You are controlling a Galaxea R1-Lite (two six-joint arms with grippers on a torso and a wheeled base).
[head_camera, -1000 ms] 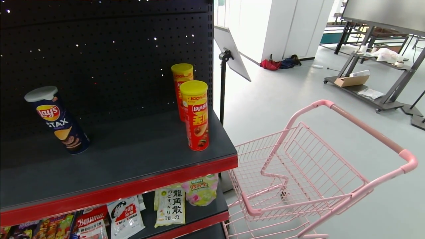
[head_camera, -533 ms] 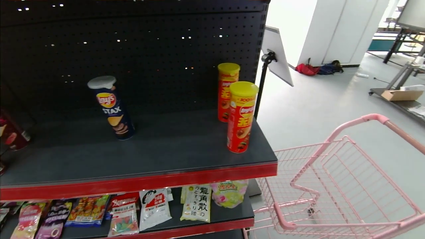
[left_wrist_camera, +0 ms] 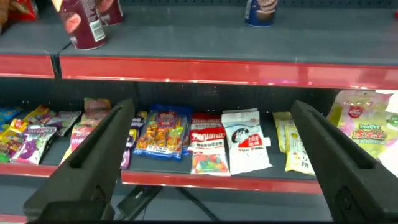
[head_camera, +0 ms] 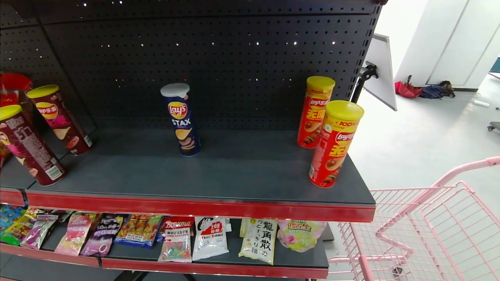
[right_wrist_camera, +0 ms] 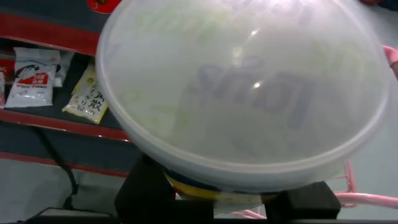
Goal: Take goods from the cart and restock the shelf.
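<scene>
Clear-lidded can [right_wrist_camera: 242, 93] sits clamped in the right gripper [right_wrist_camera: 224, 198]

place: shop | evidence: pegboard shelf [head_camera: 242, 171] stocked with chip cans [head_camera: 336, 144], snack bags [head_camera: 211, 244] — pink cart [head_camera: 468, 171] alongside
</scene>
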